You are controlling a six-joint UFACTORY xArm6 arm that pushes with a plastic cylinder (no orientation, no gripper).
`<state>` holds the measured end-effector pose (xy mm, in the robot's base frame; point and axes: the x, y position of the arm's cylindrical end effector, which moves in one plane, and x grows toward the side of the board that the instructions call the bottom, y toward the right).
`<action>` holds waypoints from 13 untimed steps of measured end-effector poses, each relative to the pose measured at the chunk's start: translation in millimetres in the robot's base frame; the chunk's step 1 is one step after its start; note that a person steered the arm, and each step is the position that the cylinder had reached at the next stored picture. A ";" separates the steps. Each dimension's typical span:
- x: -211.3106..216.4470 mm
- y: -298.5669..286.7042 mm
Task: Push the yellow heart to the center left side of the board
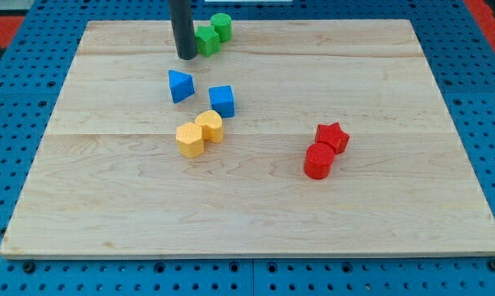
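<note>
The yellow heart (210,125) lies a little left of the board's middle, touching a yellow hexagon (191,140) at its lower left. My tip (186,57) rests on the wooden board (108,205) near the view's top, well above the yellow pair. It sits just left of a green star-like block (207,40). A blue triangle (180,85) lies between my tip and the yellow blocks.
A green cylinder (221,25) sits at the board's top edge, touching the green star-like block. A blue cube (222,100) lies just above the yellow heart. A red star (332,136) and a red cylinder (318,161) touch each other at the view's right.
</note>
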<state>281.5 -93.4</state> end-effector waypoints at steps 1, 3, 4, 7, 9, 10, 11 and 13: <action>20.3 4.2; 82.0 64.7; 88.5 110.1; 164.7 19.4; 184.8 -59.8; 165.1 -69.5; 165.3 -23.8; 121.6 -69.1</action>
<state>403.1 -162.5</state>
